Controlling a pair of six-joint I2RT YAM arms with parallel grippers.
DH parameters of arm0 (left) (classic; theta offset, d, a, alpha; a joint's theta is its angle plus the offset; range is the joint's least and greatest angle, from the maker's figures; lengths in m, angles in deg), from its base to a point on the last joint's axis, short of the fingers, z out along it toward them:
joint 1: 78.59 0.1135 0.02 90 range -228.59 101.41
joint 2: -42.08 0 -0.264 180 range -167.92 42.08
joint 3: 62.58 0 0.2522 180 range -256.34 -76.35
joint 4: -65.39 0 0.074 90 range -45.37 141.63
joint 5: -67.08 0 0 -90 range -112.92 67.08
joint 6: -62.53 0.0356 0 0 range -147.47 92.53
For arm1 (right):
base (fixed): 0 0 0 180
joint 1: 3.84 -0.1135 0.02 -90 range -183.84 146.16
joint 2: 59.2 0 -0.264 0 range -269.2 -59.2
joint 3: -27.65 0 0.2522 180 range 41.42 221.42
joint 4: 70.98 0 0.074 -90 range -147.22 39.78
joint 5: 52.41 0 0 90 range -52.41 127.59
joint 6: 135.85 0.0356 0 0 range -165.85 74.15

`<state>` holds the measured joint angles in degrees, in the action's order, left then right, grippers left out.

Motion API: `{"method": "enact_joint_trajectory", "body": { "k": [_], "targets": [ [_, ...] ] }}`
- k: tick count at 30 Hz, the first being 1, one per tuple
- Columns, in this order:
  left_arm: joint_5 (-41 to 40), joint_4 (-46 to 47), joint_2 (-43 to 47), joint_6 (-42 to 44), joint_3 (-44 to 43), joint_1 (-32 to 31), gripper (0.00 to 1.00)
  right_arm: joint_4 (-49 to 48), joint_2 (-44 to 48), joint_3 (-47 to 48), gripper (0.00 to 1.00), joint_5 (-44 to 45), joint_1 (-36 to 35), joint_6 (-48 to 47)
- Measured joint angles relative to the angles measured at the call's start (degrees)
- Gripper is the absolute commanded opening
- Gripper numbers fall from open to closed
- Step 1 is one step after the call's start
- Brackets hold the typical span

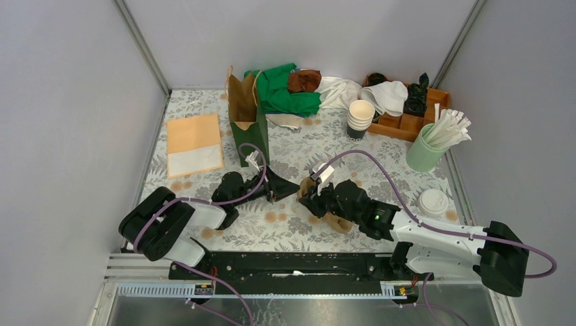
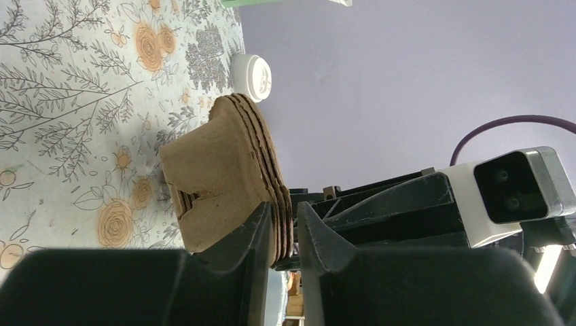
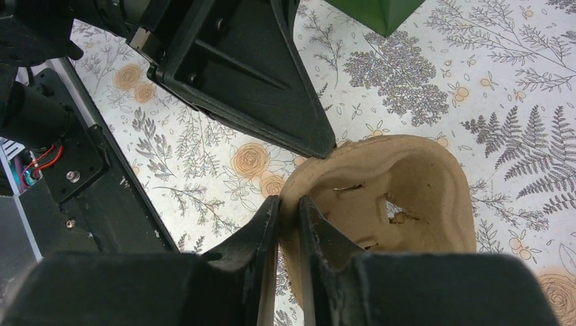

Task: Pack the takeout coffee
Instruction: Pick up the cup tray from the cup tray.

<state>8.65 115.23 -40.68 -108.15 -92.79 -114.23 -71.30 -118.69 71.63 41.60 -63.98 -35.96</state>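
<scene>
The left gripper (image 2: 285, 219) and right gripper (image 3: 289, 205) both pinched the pulp carrier (image 2: 217, 173); the takeout coffee (image 1: 433, 202) stood further right, nearer the right arm (image 1: 435, 234).

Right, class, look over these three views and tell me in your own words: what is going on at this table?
Both arms are working on the stack of brown pulp cup carriers in the middle of the table. The left gripper pinches its rim from one side and the right gripper pinches the rim from the other, perhaps to peel one carrier off. The lidded white coffee cup stands untouched near the right edge, and the green paper bag stands open further back.
</scene>
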Motion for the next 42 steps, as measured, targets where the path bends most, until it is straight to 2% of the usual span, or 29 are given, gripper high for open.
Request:
{"method": "enact_joint_trajectory", "body": {
  "k": [3,7,12,22,25,28,35,39,42],
  "targets": [
    [0.1,3.1,-1.6,-1.6,0.4,0.1,0.19,0.0,0.4,0.0,0.20,0.1,0.0,0.0],
    [0.2,7.3,-3.4,-3.7,1.0,0.2,0.23,-0.2,0.8,0.0,0.20,0.3,0.0,0.1],
    [0.2,10.7,-4.7,-5.4,1.2,0.4,0.23,-0.8,0.9,0.0,0.20,0.7,0.0,0.3],
    [0.2,11.6,-4.4,-6.3,1.2,0.7,0.13,-2.0,1.8,-0.4,0.20,1.0,0.0,0.7],
    [0.2,11.1,-3.6,-6.2,1.2,0.7,0.11,-2.2,2.1,-0.4,0.20,1.0,0.0,0.8],
    [0.2,10.0,-2.6,-5.8,1.2,0.7,0.03,-2.3,2.2,-0.4,0.20,0.9,0.0,0.9],
    [0.3,4.6,0.3,-3.1,0.7,0.8,0.02,-2.0,2.2,-0.4,0.23,0.8,0.0,0.9],
    [0.8,-1.1,2.4,-0.2,-0.9,0.8,0.01,-1.9,2.2,-0.4,0.37,0.8,0.0,0.8],
    [1.2,-5.0,4.0,2.1,-2.3,0.7,0.00,-1.9,1.9,-0.4,0.40,0.4,0.0,0.9]
  ]
}}
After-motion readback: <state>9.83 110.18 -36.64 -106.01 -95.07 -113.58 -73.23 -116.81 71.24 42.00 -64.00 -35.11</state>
